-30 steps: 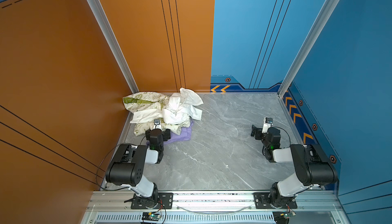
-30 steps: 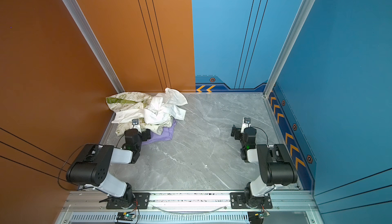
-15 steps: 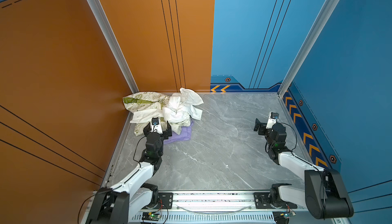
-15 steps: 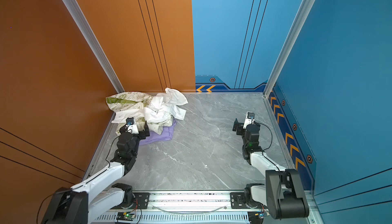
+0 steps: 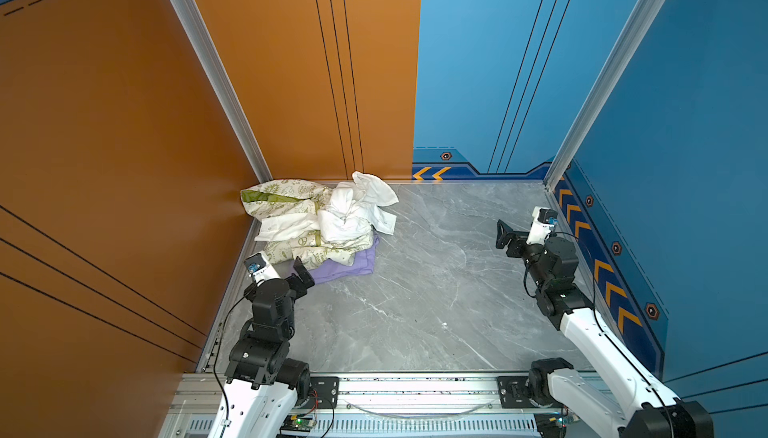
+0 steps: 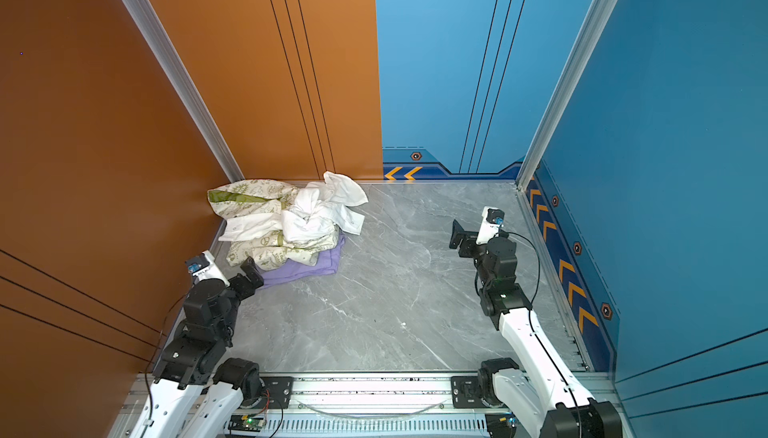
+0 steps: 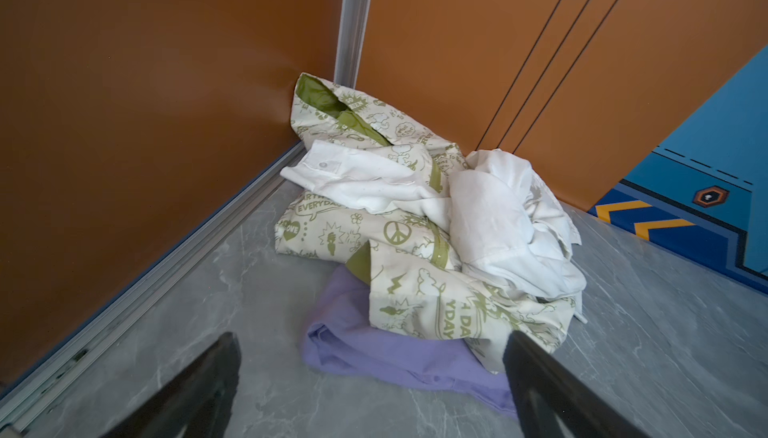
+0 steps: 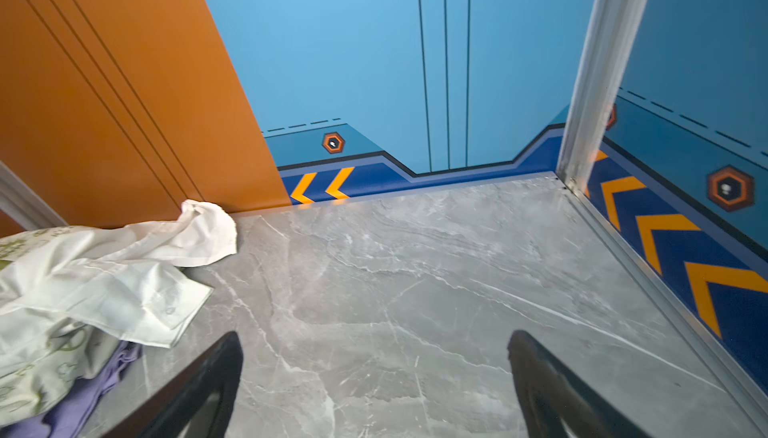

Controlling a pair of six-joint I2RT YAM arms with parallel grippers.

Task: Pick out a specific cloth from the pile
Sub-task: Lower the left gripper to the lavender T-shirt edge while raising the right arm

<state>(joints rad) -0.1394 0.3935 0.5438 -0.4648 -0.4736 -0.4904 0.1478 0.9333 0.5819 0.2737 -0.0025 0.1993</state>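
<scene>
Left tool point(image 5: 302, 275), jaws wide and empty on a low, forward-reaching arm, is poised at the exposed near edge of the lavender cloth point(image 5: 353, 263), bottom layer of the pile point(image 5: 328, 220) in the far-left corner of the counter point(image 5: 415, 299): approach step, by judgement; next, pinch that edge alone and draw it clear; right tool point(image 5: 505, 236) open, empty, well apart.

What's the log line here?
left gripper: open, near lavender cloth | right gripper: open, off pile | lavender cloth: partly under green-printed cloth, ungrasped
</scene>
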